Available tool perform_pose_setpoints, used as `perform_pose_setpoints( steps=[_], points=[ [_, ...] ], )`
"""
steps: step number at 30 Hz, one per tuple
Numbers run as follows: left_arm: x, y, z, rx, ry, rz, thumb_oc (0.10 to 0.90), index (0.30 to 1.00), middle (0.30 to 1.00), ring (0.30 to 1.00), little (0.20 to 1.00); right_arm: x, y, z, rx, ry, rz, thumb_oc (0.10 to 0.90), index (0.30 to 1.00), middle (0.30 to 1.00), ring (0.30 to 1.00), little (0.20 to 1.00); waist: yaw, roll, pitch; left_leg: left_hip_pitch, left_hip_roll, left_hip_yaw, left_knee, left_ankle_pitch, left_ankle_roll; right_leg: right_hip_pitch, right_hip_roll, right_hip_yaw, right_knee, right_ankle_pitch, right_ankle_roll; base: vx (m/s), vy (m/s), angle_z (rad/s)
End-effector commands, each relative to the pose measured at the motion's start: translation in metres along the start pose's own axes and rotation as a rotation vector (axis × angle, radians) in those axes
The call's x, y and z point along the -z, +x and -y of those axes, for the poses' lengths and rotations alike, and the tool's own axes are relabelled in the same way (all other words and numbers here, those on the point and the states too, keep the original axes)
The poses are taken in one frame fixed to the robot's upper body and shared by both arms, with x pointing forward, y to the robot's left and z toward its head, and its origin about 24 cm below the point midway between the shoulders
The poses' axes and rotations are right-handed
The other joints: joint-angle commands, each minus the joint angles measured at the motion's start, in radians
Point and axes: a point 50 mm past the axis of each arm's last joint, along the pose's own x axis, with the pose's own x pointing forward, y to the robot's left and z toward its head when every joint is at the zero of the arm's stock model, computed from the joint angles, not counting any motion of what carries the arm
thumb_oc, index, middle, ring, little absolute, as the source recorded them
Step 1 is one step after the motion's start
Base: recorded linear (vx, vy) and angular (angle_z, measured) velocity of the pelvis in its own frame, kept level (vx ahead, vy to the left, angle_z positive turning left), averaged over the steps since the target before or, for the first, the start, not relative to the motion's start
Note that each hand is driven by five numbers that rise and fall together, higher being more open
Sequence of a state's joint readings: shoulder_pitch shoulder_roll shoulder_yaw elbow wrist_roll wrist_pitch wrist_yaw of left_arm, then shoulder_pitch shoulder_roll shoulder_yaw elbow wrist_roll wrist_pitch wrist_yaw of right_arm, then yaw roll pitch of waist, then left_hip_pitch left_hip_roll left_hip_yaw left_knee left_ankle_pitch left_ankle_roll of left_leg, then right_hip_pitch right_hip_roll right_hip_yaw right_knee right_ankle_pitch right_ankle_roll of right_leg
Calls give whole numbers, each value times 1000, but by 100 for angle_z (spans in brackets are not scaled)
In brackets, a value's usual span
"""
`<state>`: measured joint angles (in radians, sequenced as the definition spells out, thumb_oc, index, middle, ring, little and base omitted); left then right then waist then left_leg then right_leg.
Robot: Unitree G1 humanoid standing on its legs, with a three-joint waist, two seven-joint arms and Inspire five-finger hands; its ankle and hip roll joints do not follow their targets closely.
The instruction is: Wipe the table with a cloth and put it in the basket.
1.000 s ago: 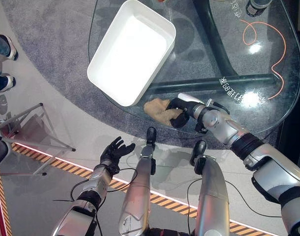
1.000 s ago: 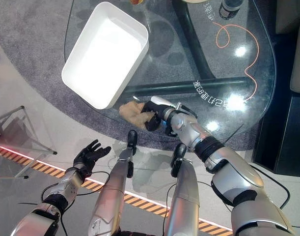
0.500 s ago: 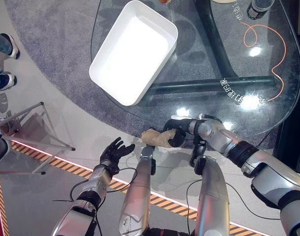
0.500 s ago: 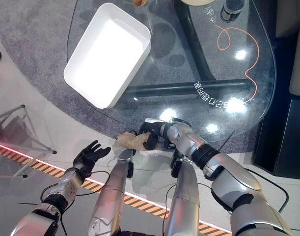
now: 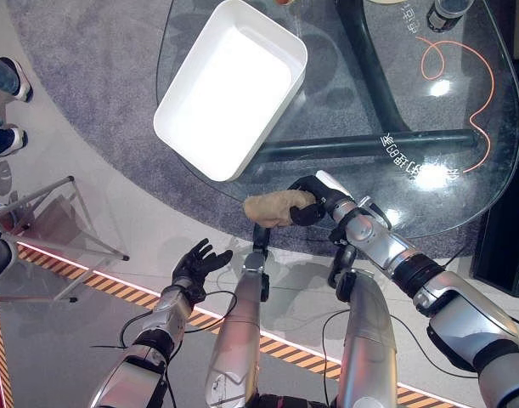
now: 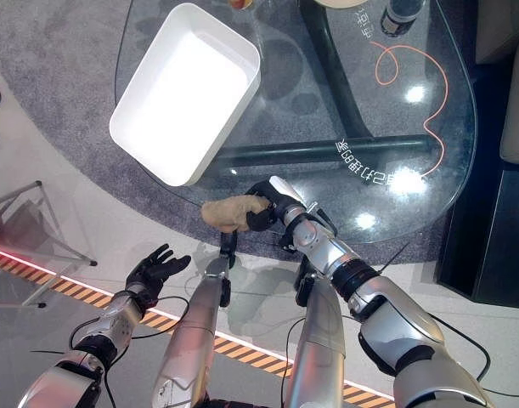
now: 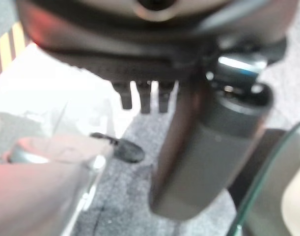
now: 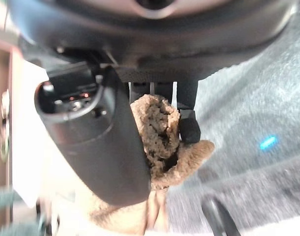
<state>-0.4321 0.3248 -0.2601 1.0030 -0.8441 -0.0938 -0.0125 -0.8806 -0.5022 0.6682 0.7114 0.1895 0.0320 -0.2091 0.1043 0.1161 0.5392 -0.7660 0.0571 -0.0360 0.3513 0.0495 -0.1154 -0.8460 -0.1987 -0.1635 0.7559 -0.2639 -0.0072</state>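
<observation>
A tan cloth (image 5: 272,207) is bunched in my right hand (image 5: 311,201), whose fingers curl round it just above the near edge of the glass table (image 5: 463,102). The right wrist view shows the cloth (image 8: 162,142) pinched between thumb and fingers. The white rectangular basket (image 5: 231,89) stands empty on the table's left part, beyond and to the left of the cloth. My left hand (image 5: 196,263) hangs low over the floor at the lower left, fingers spread and holding nothing.
A dark bottle (image 5: 446,12) and an orange cord (image 5: 459,81) lie at the table's far right. A metal stand (image 5: 47,225) is on the floor to the left. A person's shoes (image 5: 8,110) show at the left edge.
My right hand has moved the cloth from just outside the table's near edge back over the edge, toward the basket. The left hand has stayed put.
</observation>
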Motion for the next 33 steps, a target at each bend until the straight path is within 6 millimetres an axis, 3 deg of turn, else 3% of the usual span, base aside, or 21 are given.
perform_pose_setpoints(
  steps=[1, 11, 20, 26, 27, 28, 29, 31, 32, 33],
  points=[
    [2, -7, -27, -85, -5, 10, 800, 900, 900, 900, 900, -3, 0, 116, 561, 86, -22, 100, 300, 300, 300, 200, -27, 6, -19, -10, -56, 56, 172, -123, 102, 3, 36, 32, -110, 147, 45, 0, 0, 0],
    [3, -10, -33, -85, 1, 11, 800, 900, 900, 900, 900, 28, -20, 161, 827, 115, -158, 100, 300, 300, 300, 200, -22, 11, -19, -17, -58, 51, 183, -138, 110, -2, 37, 30, -102, 141, 46, 0, 0, 0],
    [-2, -10, -36, -85, 5, 17, 800, 900, 900, 900, 900, 47, -38, 186, 996, 86, -267, 100, 300, 300, 300, 200, -21, 9, -19, -23, -59, 47, 189, -147, 116, -4, 43, 30, -104, 142, 49, 0, 0, 0],
    [-3, -11, -41, -100, 0, 22, 800, 900, 900, 900, 900, 65, -55, 197, 1171, 215, -335, 100, 300, 300, 300, 200, -24, 2, -19, -26, -57, 45, 194, -156, 119, -4, 49, 32, -105, 140, 51, 0, 0, 0],
    [-3, -11, -42, -103, 2, 24, 800, 900, 900, 900, 900, 76, -65, 201, 1254, 302, -359, 100, 300, 300, 300, 200, -24, 1, -19, -28, -57, 42, 196, -159, 120, -4, 52, 32, -105, 139, 53, -74, -28, 1],
    [-7, -10, -42, -100, 1, 33, 800, 900, 900, 900, 900, 77, -67, 205, 1279, 334, -358, 100, 300, 300, 300, 200, -24, 0, -19, -52, -56, 46, 187, -127, 124, -24, 51, 23, -118, 170, 44, -5, -44, 0],
    [-5, -11, -44, -104, 4, 26, 800, 900, 900, 900, 900, 86, -75, 207, 1322, 395, -381, 100, 300, 300, 300, 200, -24, 0, -19, -31, -57, 39, 193, -158, 121, -6, 54, 32, -108, 142, 54, 0, 0, 0],
    [-9, -11, -45, -105, 5, 33, 800, 900, 900, 900, 900, 93, -82, 211, 1377, 494, -388, 100, 300, 300, 300, 200, -25, -3, -19, -51, -54, 44, 186, -131, 125, -22, 53, 23, -119, 169, 47, 0, -17, -1],
    [-8, -11, -46, -108, 6, 27, 800, 900, 900, 900, 900, 97, -85, 210, 1389, 517, -396, 100, 300, 300, 300, 200, -26, -3, -19, -31, -55, 38, 192, -159, 121, -4, 56, 33, -110, 143, 57, -68, -16, -3],
    [-10, -11, -46, -107, 5, 34, 800, 900, 900, 900, 900, 96, -86, 211, 1396, 534, -391, 100, 300, 300, 300, 200, -26, -5, -19, -50, -54, 43, 184, -131, 124, -20, 54, 23, -122, 169, 48, 70, -11, -2]
  ],
)
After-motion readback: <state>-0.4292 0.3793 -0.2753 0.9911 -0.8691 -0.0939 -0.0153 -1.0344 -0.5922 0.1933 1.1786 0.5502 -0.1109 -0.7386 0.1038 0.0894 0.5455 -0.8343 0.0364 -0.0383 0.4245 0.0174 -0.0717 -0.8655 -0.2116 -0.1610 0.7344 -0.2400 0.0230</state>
